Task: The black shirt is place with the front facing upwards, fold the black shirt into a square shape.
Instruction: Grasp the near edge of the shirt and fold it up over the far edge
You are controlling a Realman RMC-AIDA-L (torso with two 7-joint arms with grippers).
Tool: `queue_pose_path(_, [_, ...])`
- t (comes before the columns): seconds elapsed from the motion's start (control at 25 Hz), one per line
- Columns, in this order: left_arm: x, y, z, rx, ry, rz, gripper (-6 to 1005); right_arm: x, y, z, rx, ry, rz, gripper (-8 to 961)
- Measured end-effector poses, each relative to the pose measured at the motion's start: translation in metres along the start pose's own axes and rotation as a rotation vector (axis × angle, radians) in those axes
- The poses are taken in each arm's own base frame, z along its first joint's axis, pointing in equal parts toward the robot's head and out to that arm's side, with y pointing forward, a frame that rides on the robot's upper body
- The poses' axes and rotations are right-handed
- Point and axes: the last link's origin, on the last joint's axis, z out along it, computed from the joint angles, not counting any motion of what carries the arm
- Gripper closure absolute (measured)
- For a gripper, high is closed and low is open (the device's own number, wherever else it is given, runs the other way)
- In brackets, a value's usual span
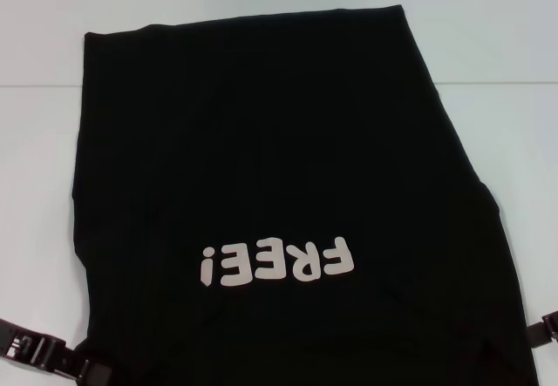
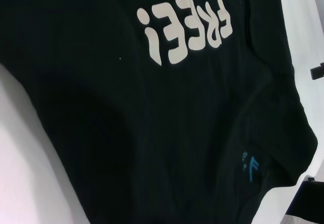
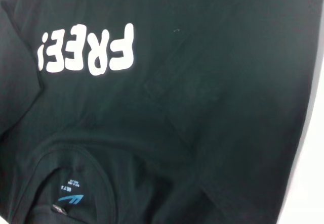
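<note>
Left gripper [image 1: 44,351]: low at near-left corner of head view, at shirt's near-left edge; finger spread cannot be told.
Right gripper [image 1: 547,327]: only a tip visible at near-right edge, just beside shirt's right side; finger spread cannot be told.
Black shirt [image 1: 279,186]: flat on white table [image 1: 35,186], front up, "FREE!" lettering [image 1: 277,262] reading upside down toward robot.
Neck label [image 3: 70,199]: blue, inside collar at robot's end.
Long axis: runs away from robot, collar near, hem far.
Key relation: shirt lies between both grippers, inboard of each.
Nearer arm: left, already at cloth.
Sleeves: apparently tucked in already.
</note>
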Motion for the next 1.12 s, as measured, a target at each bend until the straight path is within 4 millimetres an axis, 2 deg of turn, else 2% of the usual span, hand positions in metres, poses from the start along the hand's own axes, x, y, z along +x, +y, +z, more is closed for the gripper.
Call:
queue_pose_path(0.32, [0.002, 0.001, 0.000, 0.002, -0.003, 0.006, 966, -0.006, 0.006, 0.016, 0.048, 0.046, -0.040, 188])
queue_pose_path(1.12, [0.004, 0.001, 0.001, 0.004, -0.002, 0.009, 966, -0.014, 0.008, 0.027, 0.106, 0.052, -0.066, 188])
